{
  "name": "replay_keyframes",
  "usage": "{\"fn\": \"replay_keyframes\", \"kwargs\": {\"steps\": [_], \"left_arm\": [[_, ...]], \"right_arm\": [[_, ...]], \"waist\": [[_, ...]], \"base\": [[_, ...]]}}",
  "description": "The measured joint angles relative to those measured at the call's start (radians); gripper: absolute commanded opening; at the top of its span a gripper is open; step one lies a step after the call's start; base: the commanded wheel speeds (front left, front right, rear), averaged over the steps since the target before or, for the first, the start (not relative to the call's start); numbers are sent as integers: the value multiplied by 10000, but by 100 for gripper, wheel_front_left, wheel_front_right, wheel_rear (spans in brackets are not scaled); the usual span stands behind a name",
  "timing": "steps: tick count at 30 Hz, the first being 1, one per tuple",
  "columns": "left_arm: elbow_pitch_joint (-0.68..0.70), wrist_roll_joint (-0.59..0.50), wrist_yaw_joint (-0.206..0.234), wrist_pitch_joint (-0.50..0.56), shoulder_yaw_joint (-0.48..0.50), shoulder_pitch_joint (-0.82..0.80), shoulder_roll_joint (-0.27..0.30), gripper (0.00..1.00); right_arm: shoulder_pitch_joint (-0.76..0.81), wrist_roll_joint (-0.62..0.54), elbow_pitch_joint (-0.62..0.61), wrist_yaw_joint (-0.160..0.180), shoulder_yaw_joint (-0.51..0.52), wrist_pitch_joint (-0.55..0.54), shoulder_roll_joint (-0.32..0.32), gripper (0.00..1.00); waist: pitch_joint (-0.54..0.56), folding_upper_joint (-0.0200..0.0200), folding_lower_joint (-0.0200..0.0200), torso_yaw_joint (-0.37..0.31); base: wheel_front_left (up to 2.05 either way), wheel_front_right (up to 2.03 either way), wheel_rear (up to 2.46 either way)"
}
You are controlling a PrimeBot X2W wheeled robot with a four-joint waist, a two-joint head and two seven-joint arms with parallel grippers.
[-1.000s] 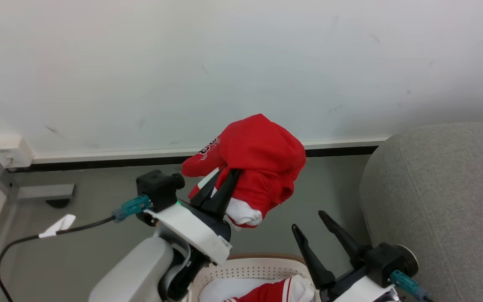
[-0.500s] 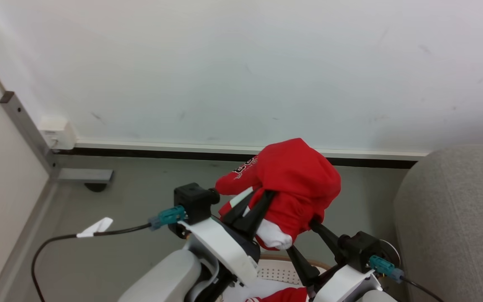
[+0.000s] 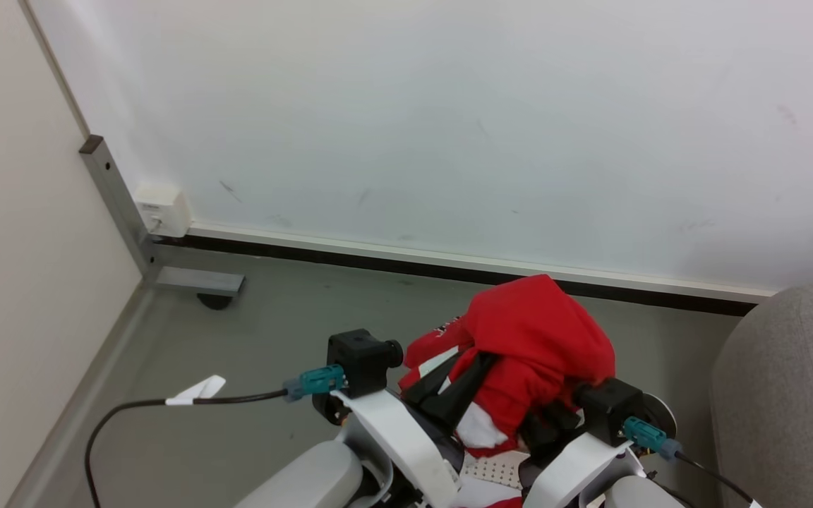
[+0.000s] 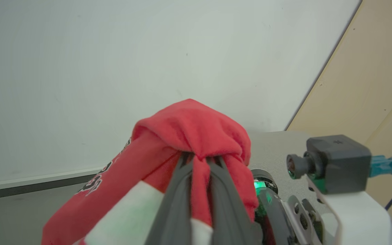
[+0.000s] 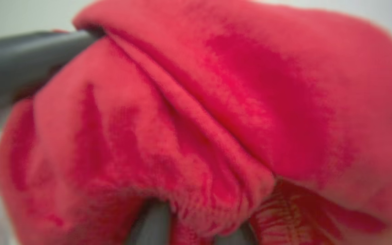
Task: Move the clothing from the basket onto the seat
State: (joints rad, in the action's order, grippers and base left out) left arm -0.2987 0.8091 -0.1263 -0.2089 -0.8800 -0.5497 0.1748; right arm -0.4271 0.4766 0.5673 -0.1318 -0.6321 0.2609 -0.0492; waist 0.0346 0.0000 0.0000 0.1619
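The clothing [image 3: 540,331] is a bunched red garment with white trim, held up above the basket [image 3: 491,469], of which a strip of perforated cream wall shows at the bottom edge. My left gripper [image 3: 485,360] is shut on a fold of it; the left wrist view shows red fabric [image 4: 189,126] pinched between the two dark fingers [image 4: 179,190]. My right gripper [image 3: 551,416] is pushed in under the garment's right side, its fingers mostly covered. In the right wrist view red cloth [image 5: 196,102] bunches between the fingertips [image 5: 151,221]. The grey seat [image 3: 787,395] stands at the right.
A white wall with a dark baseboard [image 3: 449,264] runs behind. A metal post with a foot [image 3: 195,282] and a wall box [image 3: 161,208] stand at the left. A black cable with a white tag [image 3: 198,389] trails over the grey floor.
The head camera has shifted. My right gripper moved across from beside the basket, went in under the hanging garment and closed on it. The left gripper kept its hold.
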Motion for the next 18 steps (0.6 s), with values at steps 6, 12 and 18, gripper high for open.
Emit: {"fn": "replay_keyframes", "kwargs": {"steps": [6,12,18], "left_arm": [[-100,59,-8,-56,58,-1,35,0],[-176,82,-6,-123,86,-1,50,0],[-205,82,36,-138,107,-3,77,0]], "right_arm": [[6,94,52,0,-115,0,6,0],[10,174,56,0,-159,0,10,0],[19,213,46,0,-178,0,12,0]], "waist": [[-17,0,0,52],[-40,0,0,-8],[-37,0,0,-109]], "base": [[0,0,0],[0,0,0],[0,0,0]]}}
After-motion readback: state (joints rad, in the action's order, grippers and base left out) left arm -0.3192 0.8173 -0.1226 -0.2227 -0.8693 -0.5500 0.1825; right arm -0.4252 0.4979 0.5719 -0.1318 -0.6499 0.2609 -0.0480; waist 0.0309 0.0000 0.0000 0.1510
